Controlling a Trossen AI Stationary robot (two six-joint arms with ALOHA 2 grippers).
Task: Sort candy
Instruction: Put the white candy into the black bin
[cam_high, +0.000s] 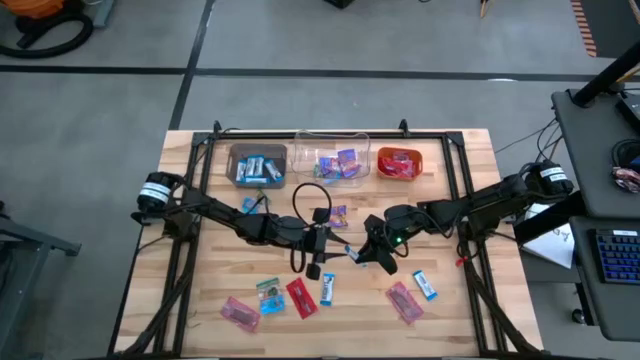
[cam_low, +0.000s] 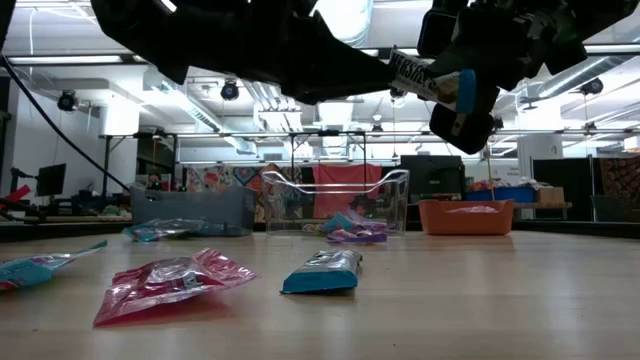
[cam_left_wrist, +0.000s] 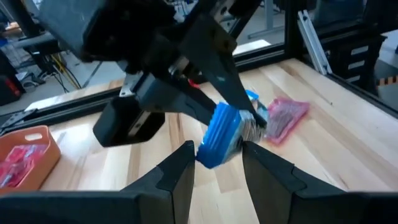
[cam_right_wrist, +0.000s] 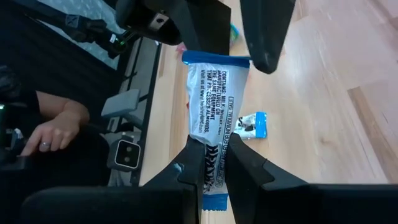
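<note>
Wooden tabletop (cam_high: 480, 190) with three bins along its far edge and candy scattered near the front.
Left end effector (cam_high: 318, 252) hovers mid-table, fingers parted around nothing, facing the blue-and-white candy bar (cam_right_wrist: 212, 106) that the right end effector (cam_right_wrist: 212, 163) pinches by one end above the boards; loose wrapped candies (cam_high: 300, 297) lie in front.

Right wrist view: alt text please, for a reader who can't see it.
The right gripper is shut on a blue-and-white candy above the wooden table. Another blue-and-white sweet lies below, and a person's hand rests beyond the table edge.
</note>
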